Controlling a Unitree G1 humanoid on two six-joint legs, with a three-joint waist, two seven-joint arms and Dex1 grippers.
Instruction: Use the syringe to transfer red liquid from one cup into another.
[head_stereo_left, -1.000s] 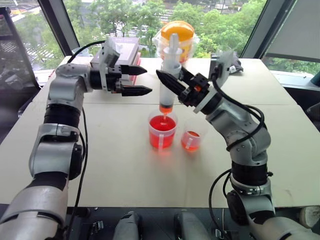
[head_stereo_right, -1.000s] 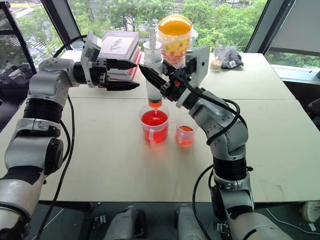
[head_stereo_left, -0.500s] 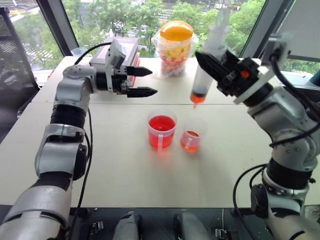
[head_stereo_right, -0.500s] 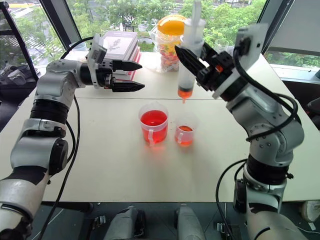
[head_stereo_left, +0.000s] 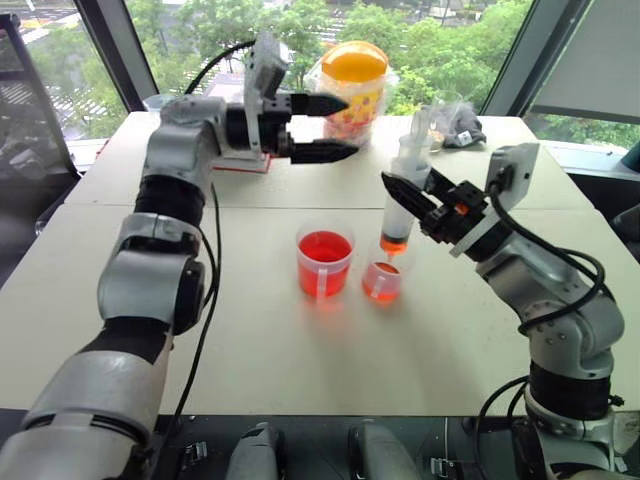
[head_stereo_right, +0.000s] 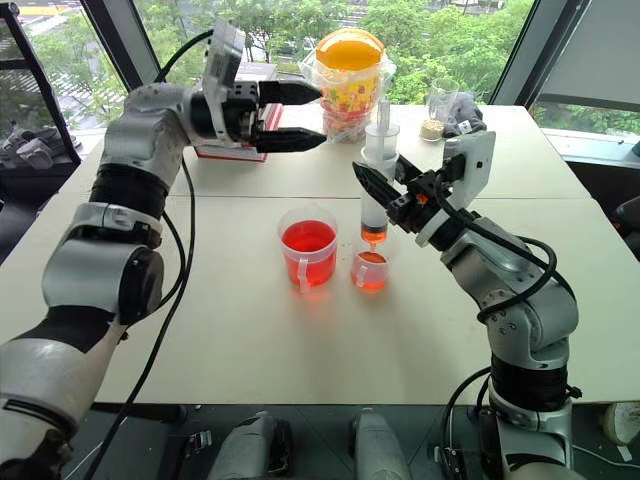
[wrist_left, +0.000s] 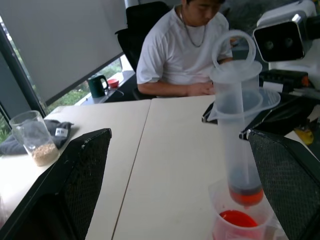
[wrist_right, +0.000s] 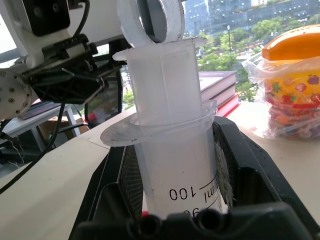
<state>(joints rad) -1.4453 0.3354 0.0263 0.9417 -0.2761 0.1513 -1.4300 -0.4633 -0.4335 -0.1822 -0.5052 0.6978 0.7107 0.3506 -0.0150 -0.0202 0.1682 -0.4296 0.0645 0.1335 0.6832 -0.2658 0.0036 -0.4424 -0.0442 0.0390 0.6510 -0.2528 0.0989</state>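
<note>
Right eye view: the syringe (head_stereo_right: 375, 180) is held upright in the right gripper (head_stereo_right: 392, 193), whose fingers are clamped on the barrel below the flange. A small charge of red liquid (head_stereo_right: 373, 234) is seen at the bottom of the barrel. Directly beneath the orange tip stands the smaller cup (head_stereo_right: 370, 268), the tip just above its rim; the syringe's long axis runs nearly vertically into that cup's mouth, so the coming move is judged to be a press on the plunger, not a shift sideways. Just to the left of the smaller cup, the larger cup (head_stereo_right: 308, 247) is placed, mostly full of red. Of the two arms, the right is plainly the nearer to the smaller cup. The left gripper (head_stereo_right: 300, 116) is held level with its fingers spread wide and empty, above and behind the larger cup, pointing toward the plunger top. Whether the tip touches the liquid inside the smaller cup cannot be made out, and the plunger ring is cut off in the right wrist view.
</note>
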